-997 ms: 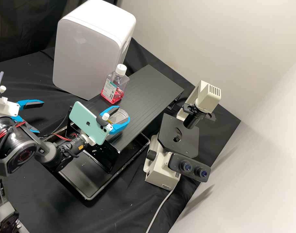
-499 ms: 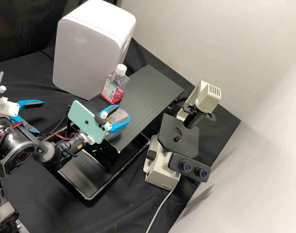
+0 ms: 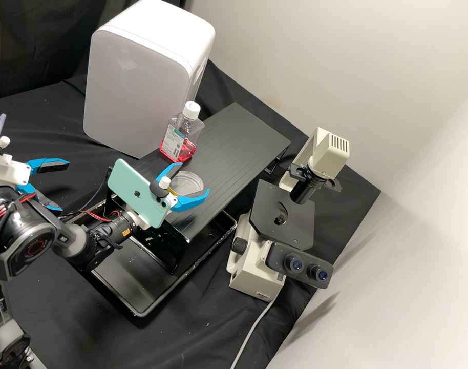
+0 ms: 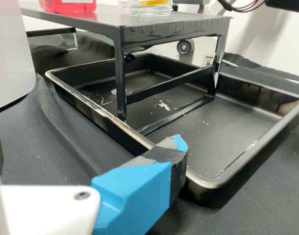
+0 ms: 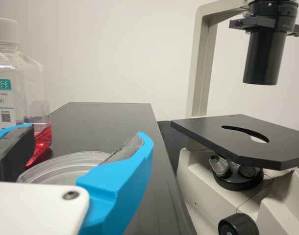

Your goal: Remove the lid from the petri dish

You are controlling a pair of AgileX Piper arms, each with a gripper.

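**A:** So why's the right gripper (image 3: 186, 184) spread that wide? It's holding nothing as far as I can see.

**B:** Yeah, jaws wide apart, nothing pinched. The petri dish (image 3: 187, 180) sits right between them on the raised shelf (image 3: 244, 138), one blue finger either side, not touching I think. My guess is it's low and level so the pads meet the lid (image 5: 61, 165) rim, not the base. Lid's still on.

**A:** And the left gripper (image 3: 47, 183)?

**B:** Open too, empty, well away from the dish, out of the way.
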